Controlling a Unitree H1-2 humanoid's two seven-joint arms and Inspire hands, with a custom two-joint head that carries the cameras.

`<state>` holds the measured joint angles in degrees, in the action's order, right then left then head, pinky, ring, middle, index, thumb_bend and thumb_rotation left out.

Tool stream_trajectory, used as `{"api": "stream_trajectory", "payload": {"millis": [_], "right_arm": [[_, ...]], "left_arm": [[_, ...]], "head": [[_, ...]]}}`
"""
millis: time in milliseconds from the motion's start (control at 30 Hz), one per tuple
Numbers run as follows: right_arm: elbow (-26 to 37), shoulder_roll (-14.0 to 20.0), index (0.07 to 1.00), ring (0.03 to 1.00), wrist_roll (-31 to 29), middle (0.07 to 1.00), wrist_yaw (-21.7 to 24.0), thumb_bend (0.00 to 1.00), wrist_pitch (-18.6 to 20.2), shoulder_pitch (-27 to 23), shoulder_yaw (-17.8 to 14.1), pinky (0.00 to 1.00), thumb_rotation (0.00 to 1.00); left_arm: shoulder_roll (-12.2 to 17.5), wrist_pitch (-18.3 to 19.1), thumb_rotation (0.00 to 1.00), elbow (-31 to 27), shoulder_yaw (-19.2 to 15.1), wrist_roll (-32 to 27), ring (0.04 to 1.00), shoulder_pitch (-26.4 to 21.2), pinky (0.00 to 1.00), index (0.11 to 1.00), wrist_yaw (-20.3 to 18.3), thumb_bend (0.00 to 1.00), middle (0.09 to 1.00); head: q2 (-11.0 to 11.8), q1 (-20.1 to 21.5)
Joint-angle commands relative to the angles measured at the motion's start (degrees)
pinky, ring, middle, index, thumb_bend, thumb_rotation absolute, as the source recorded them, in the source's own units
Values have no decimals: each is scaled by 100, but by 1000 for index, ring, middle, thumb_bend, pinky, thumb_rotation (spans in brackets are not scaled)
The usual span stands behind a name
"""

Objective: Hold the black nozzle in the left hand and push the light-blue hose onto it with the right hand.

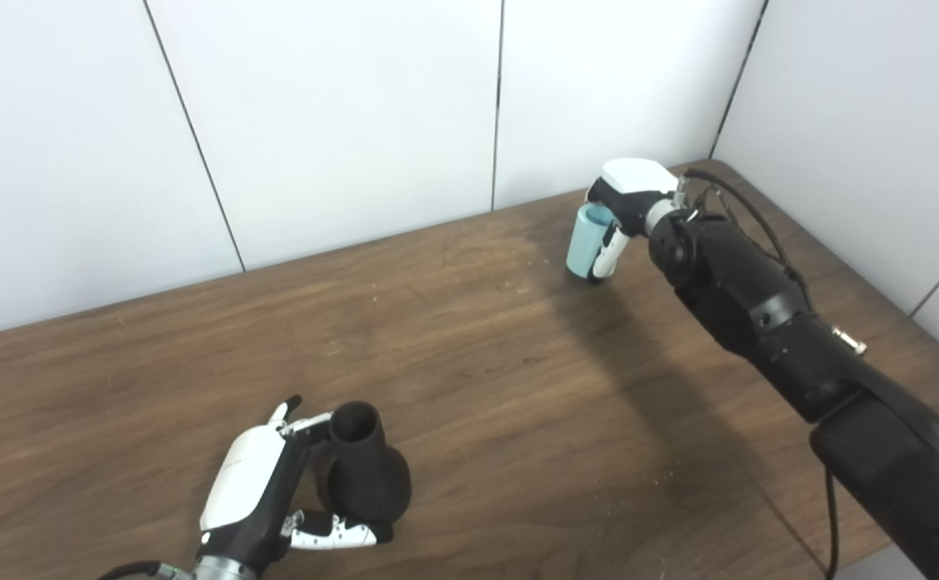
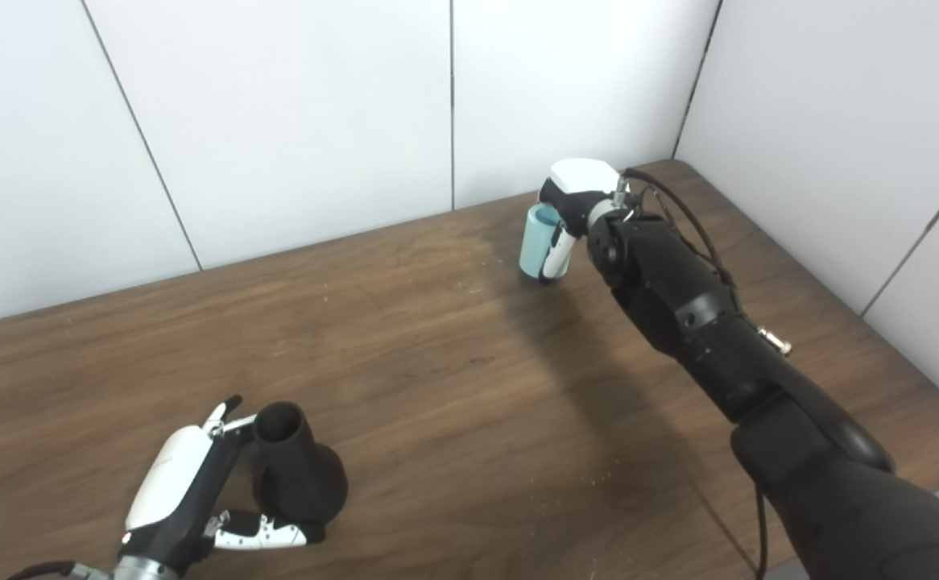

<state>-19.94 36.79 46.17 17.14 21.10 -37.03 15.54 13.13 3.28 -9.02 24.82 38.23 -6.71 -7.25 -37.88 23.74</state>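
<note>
Left eye view puts my left hand (image 1: pixel 256 491) at the lower left of the frame, fingers curled around the black nozzle (image 1: pixel 365 467), which stands upright on the wooden table (image 1: pixel 469 354) with its narrow mouth up. At upper right, my right hand (image 1: pixel 618 217) has its fingers closed round the light-blue hose (image 1: pixel 586 240), its lower end at the tabletop. Right eye view shows the two well apart across the table. I judge both grasps look set; done well, I should lift the hose clear, line its open end with the nozzle mouth, and brace the nozzle firmly while pushing.
</note>
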Motion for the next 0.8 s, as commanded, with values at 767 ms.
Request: {"api": "stream_trajectory", "payload": {"millis": [767], "right_arm": [[4174, -222, 485, 426, -247, 502, 1810, 500, 213, 151, -53, 320, 0]], "left_arm": [[-76, 800, 0, 19, 412, 563, 705, 238, 1000, 483, -511, 521, 495]], "head": [[-208, -1168]]}}
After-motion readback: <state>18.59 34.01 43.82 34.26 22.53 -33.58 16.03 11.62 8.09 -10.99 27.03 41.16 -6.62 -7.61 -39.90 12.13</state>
